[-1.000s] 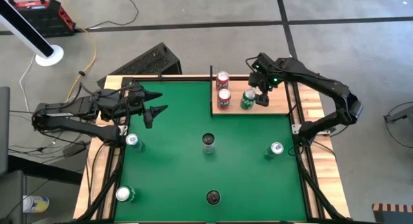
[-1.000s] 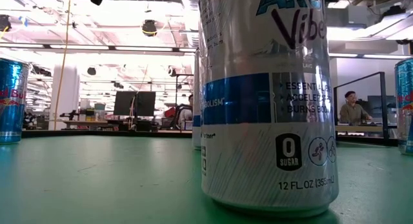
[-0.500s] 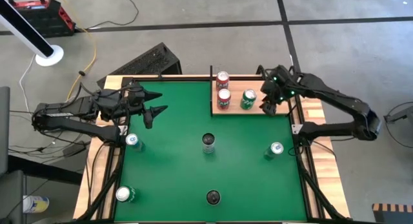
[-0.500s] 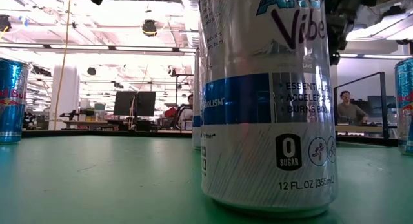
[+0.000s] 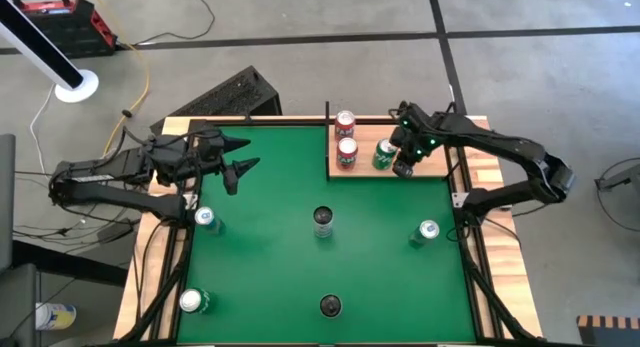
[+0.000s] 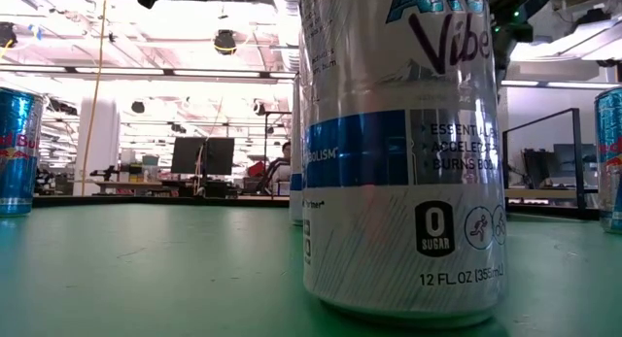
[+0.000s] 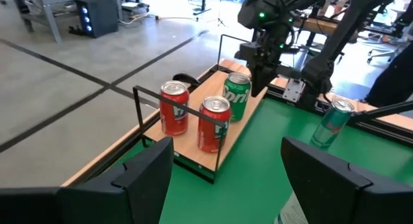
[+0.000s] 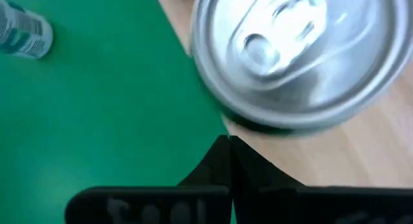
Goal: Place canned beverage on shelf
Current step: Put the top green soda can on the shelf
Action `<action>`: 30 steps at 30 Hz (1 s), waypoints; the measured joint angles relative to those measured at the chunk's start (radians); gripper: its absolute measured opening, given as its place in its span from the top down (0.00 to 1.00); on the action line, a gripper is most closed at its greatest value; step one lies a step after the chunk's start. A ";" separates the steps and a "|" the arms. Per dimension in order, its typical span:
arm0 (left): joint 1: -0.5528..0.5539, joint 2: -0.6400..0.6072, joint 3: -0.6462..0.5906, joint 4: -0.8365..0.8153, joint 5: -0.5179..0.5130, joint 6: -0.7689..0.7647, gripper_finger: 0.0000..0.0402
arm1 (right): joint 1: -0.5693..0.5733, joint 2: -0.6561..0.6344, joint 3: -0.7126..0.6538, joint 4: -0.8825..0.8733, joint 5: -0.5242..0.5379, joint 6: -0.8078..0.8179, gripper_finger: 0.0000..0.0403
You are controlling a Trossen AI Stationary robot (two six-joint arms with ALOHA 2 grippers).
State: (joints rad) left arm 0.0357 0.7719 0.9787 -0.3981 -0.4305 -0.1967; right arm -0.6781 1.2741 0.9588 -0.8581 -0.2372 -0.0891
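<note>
Three cans, green can [image 5: 384,154] included, stand on the shelf [image 5: 432,163]; right claw [image 5: 404,168] closed empty beside it; left claw [image 5: 237,159] open, idle; five remain on the counter [image 5: 260,257].

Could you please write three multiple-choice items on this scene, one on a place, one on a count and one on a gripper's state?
1. Where does the green can stand?
A. on the shelf
B. on the green felt
C. on the floor

2. How many red cans stand on the shelf?
A. none
B. two
C. four

3. How are the right gripper's fingers?
A. wide open
B. shut on the green can
C. shut on nothing

Answers:
1 A: the high view shows it on the pale wood, next to the red cans.
2 B: two red cans stand one behind the other by the shelf's edge.
3 C: in the right wrist view the fingers meet, with the can's top clear of them.
</note>
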 joint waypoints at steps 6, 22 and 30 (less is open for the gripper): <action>0.000 0.000 0.000 -0.003 0.003 -0.005 0.33 | -0.015 0.017 0.000 0.062 0.000 -0.015 0.96; 0.000 0.000 0.000 -0.004 0.002 -0.008 0.33 | -0.123 0.023 0.001 0.250 0.000 0.042 0.96; 0.000 0.000 0.000 -0.014 0.002 -0.029 0.33 | 0.002 0.023 0.001 0.200 -0.116 0.008 0.96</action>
State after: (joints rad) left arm 0.0357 0.7723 0.9783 -0.4126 -0.4290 -0.2252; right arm -0.6756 1.2967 0.9600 -0.6578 -0.3537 -0.0807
